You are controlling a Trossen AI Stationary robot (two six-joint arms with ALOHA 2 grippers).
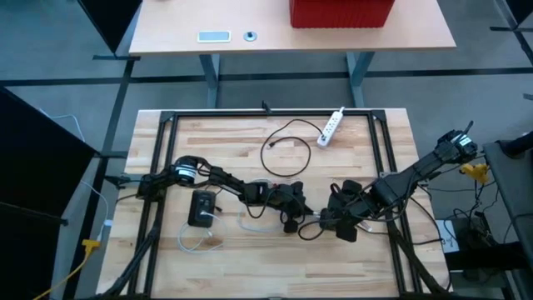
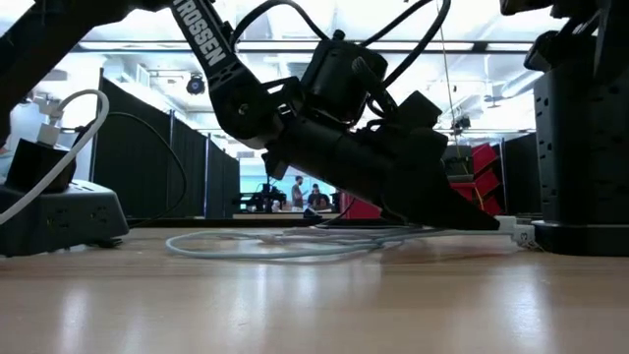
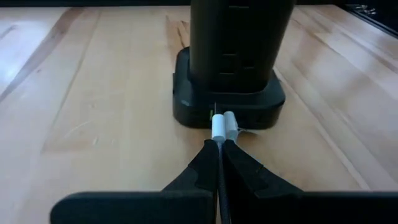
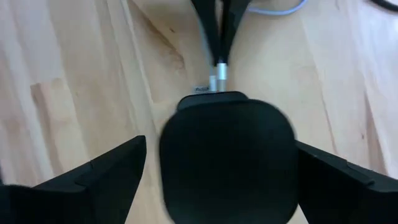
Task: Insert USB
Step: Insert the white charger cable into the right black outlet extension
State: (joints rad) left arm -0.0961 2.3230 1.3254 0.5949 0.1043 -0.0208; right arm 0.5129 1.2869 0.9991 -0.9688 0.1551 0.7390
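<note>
A white USB plug (image 3: 222, 127) is held by my left gripper (image 3: 219, 144) at mid-table (image 1: 293, 215), fingers shut on it. The plug's tip meets the lower front face of a tall black block (image 3: 230, 93) standing on the wood; whether it is inside a port I cannot tell. The plug's white cable (image 2: 285, 244) trails slack over the table. My right gripper (image 4: 221, 149) reaches in from the right (image 1: 337, 218), open, one finger either side of the block's top (image 4: 227, 162). My left gripper pinches the white plug's rear end (image 3: 219, 134) between its two fingertips. The fingers run along the plug, low and slanting down from the table's left (image 2: 462, 211). The plug sits just above the wood, its tip (image 4: 217, 79) against the block's base. My right gripper: whether its fingers touch the black block I cannot tell.
A second black box (image 1: 202, 208) with a white cable (image 1: 198, 243) lies left of the grippers. A white power strip (image 1: 331, 125) and a looped black cord (image 1: 283, 150) lie toward the far edge. A black metal frame (image 1: 158, 167) borders the table.
</note>
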